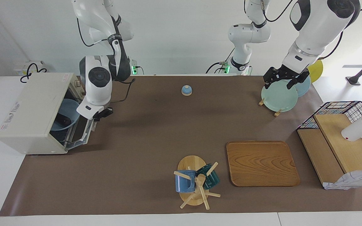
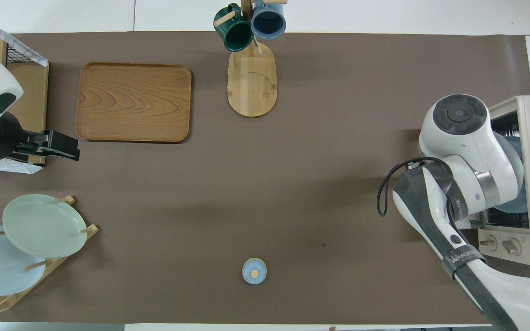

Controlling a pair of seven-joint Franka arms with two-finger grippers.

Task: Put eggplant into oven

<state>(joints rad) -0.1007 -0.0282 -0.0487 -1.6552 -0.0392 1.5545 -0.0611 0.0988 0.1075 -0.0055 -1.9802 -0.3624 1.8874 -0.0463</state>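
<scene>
Dark eggplant (image 1: 64, 119) on a blue plate inside the cream-white oven (image 1: 30, 113), its door half-raised.

Illumination: bright, even, diffuse. Soft shadow falls on the brown table mat (image 1: 156, 141) beneath the right gripper (image 1: 103, 113). Both views sharp; slight overexposure near the left gripper (image 1: 284, 81).

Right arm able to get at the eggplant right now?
Probably not: the oven door, half raised, covers much of the opening, and the shut right gripper sits at its top edge. The eggplant lies inside on the blue plate.
</scene>
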